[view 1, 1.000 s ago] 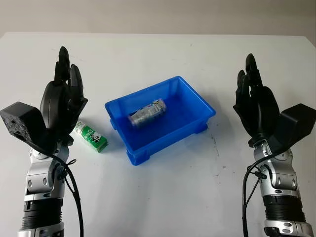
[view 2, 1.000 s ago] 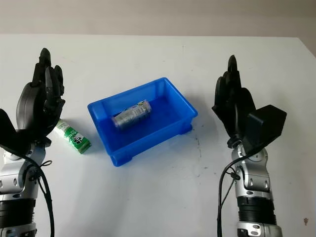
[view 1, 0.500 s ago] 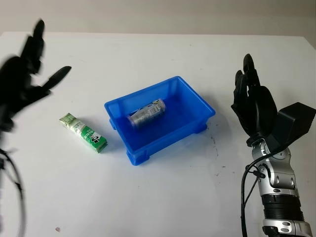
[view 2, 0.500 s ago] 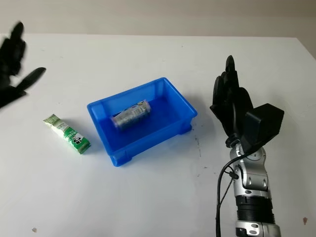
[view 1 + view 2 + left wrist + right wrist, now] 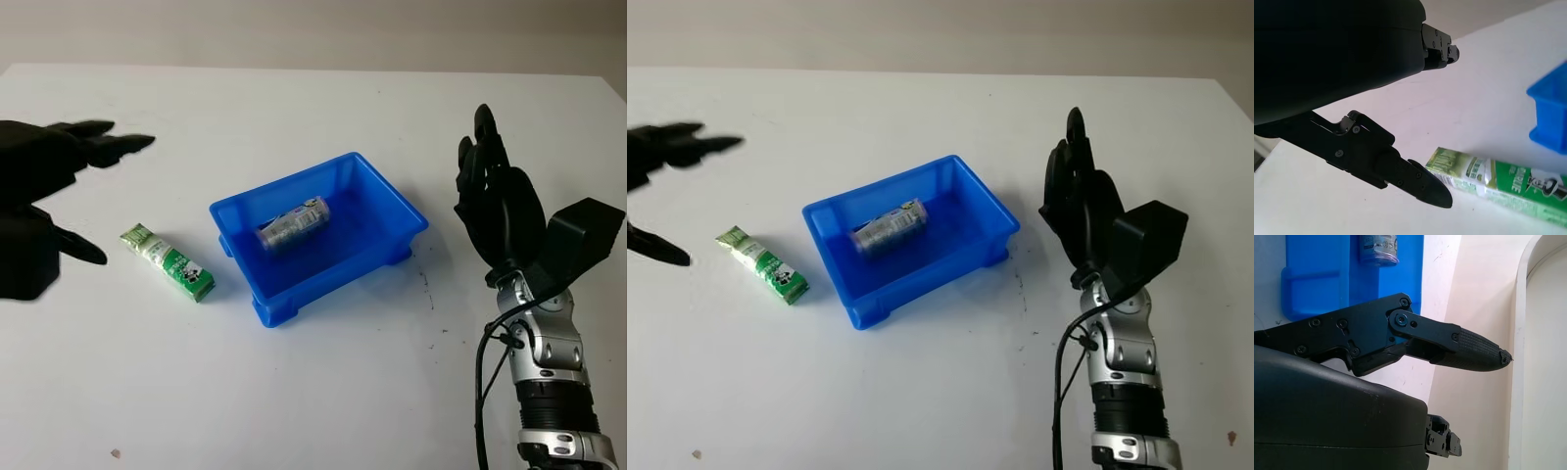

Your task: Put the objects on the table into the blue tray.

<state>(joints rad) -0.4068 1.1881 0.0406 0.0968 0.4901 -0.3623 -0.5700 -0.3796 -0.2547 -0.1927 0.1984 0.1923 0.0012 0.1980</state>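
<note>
White table [image 5: 323,392]. Blue tray [image 5: 294,302] sits near centre, turned at an angle, long axis running roughly 8 to 2 o'clock. Inside it a can [image 5: 292,222] lies on its side toward the 10 o'clock part of the tray floor, close to the far wall, whether touching it I cannot tell.

Green-and-white carton [image 5: 168,261] lies flat on the table at 9 o'clock of the tray, just beside it but apart, its long axis running 10 to 4 o'clock. In the left wrist view the carton [image 5: 1488,181] sits close under a finger [image 5: 1415,178], a tray corner [image 5: 1550,112] just past it.

Left hand [image 5: 39,211] is at the table's 9 o'clock edge, released and holding nothing, at 9 o'clock of the carton and apart from it. Upper fingers [image 5: 113,144] point toward 3 o'clock, another finger [image 5: 73,245] reaches toward the carton's near end without touching.

Right hand [image 5: 498,201] is raised at 3 o'clock of the tray, well apart from it, released, holding nothing, fingers [image 5: 482,132] pointing to 12 o'clock. Its forearm [image 5: 549,382] comes up from 5 o'clock with a black cable alongside. In the right wrist view the tray [image 5: 1317,279] with the can [image 5: 1378,247] lies beyond the hand's finger [image 5: 1469,350].
</note>
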